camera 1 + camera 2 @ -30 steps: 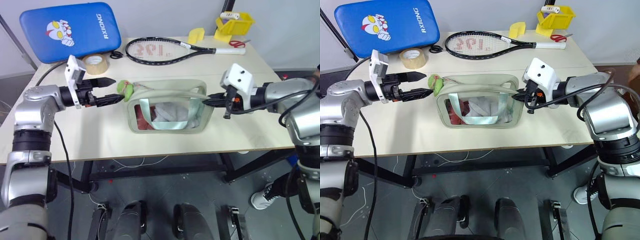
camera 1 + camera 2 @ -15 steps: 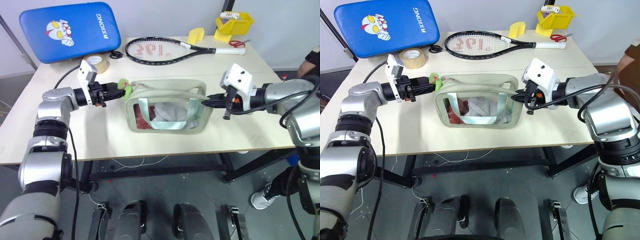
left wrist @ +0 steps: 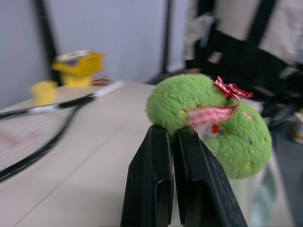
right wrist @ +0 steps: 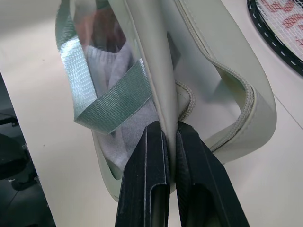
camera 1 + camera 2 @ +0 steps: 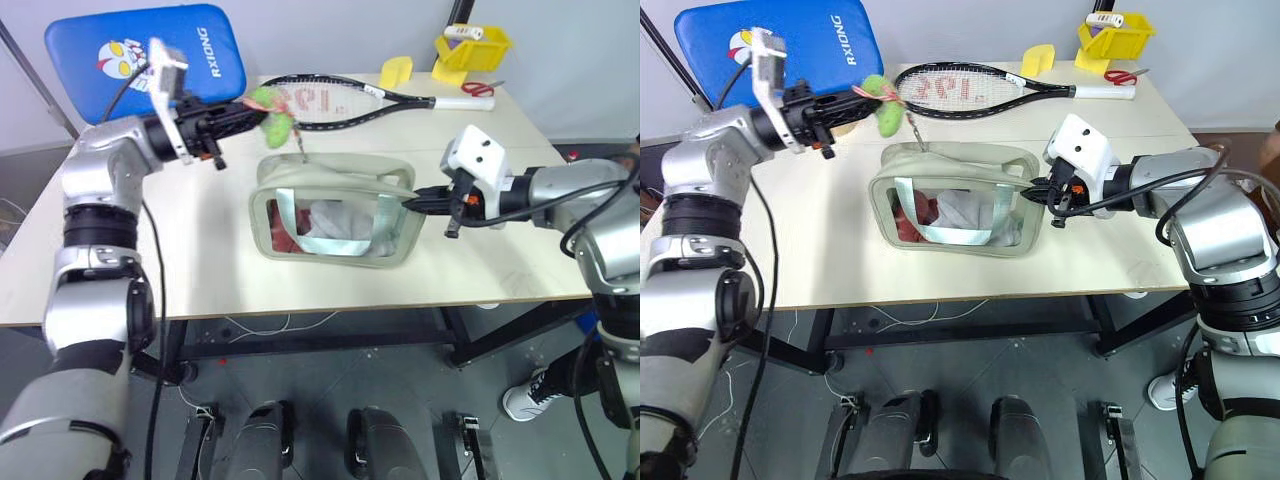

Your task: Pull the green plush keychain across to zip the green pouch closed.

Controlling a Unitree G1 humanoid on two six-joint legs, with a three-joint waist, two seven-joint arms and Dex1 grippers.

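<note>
**Left eye view: keychain lifted, pouch pinned at its far end**

The green plush keychain (image 5: 272, 101) hangs above the surface (image 5: 200, 250), pinched between the pressed-together fingers of the left hand (image 5: 243, 109). A thin link runs from it down to the top left corner of the green pouch (image 5: 335, 210), which lies on its side with red and white contents behind its clear window. The right hand (image 5: 412, 203) is clamped on the pouch's right end. Beyond lie a tennis racket (image 5: 340, 98), a blue padded case (image 5: 130, 55), scissors (image 5: 478, 88) and a yellow bin (image 5: 470, 47).
</note>
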